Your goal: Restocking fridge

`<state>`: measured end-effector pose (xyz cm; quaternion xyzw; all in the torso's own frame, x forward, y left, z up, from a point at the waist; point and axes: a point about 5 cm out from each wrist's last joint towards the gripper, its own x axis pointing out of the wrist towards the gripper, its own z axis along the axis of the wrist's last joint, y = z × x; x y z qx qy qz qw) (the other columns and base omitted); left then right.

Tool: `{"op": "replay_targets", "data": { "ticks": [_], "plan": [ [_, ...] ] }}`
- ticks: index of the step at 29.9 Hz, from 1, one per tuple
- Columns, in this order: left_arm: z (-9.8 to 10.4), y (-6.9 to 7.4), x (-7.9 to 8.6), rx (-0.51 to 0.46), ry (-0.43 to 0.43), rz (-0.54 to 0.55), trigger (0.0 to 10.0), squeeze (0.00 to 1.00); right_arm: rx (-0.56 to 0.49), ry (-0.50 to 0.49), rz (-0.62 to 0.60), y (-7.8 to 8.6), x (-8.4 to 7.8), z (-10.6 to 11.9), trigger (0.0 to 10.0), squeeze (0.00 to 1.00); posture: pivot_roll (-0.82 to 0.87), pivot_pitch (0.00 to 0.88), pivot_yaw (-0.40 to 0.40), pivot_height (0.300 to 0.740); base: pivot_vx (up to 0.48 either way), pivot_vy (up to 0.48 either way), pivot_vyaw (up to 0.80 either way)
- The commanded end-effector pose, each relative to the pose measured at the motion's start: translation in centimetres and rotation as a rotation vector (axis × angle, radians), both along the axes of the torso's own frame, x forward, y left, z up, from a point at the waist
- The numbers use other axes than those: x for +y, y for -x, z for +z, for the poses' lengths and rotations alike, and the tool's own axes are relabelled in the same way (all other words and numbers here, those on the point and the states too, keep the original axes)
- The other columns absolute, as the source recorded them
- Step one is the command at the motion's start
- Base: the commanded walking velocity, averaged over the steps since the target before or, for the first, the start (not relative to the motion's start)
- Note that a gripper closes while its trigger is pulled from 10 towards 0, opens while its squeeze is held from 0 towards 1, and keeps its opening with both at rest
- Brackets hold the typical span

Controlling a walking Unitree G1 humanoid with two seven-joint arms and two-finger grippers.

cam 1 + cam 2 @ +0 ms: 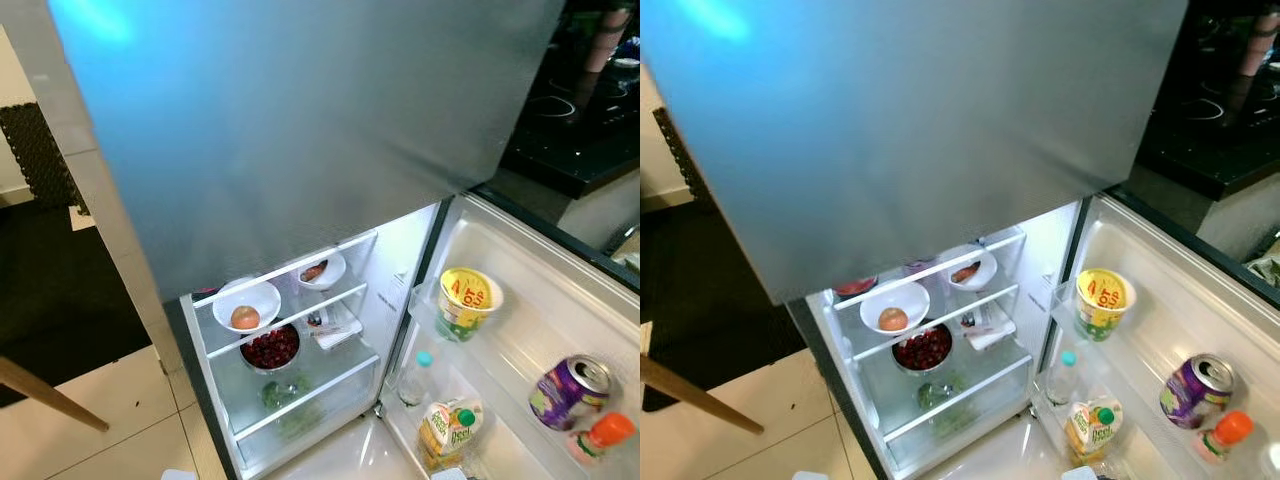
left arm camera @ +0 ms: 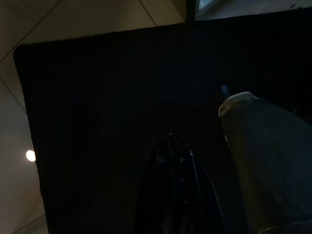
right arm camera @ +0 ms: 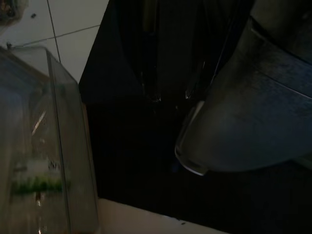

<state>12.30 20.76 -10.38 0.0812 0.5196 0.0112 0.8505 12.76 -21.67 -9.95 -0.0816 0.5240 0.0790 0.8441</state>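
Observation:
The fridge's lower compartment stands open below the shut grey upper door (image 1: 300, 120). On its shelves are a white bowl with a round orange fruit (image 1: 246, 305), a small white bowl (image 1: 320, 270), a bowl of dark red berries (image 1: 270, 348) and a flat packet (image 1: 335, 325). Greens (image 1: 285, 395) lie in the drawer. The open door's racks (image 1: 540, 300) carry a yellow cup (image 1: 467, 300), a purple can (image 1: 570, 390), an orange-capped bottle (image 1: 598, 437), a green-capped juice bottle (image 1: 448, 428) and a teal-capped water bottle (image 1: 415, 378). My right gripper (image 3: 171, 97) hangs open and empty over a dark mat. My left gripper (image 2: 179, 146) hangs idle in shade.
A black counter with a cooktop (image 1: 590, 120) lies behind the open door at the right. A wooden leg (image 1: 50, 395) slants over the tiled floor at the left, beside a dark rug (image 1: 50, 290). A clear plastic bin (image 3: 44, 146) stands near my right gripper.

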Motion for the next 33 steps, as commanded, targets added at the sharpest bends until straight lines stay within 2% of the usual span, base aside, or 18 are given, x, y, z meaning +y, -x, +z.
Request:
{"op": "replay_targets", "data": {
  "ticks": [1, 33],
  "plan": [
    [-0.38, 1.18, 0.05, 0.047, 0.0, 0.009, 10.0, 0.0, 0.03, 0.005, 0.014, 0.68, -0.02, -0.23, 10.0, 0.0, -0.04, 0.001, 0.001, 0.74, -0.304, 0.0, 0.0],
    [-0.41, 1.17, -0.11, 0.05, 0.008, 0.012, 10.0, 0.0, 0.04, 0.002, 0.008, 0.91, 0.14, -0.34, 10.0, 0.0, -0.05, 0.005, 0.002, 0.74, -0.313, 0.0, 0.0]
  ]
}}
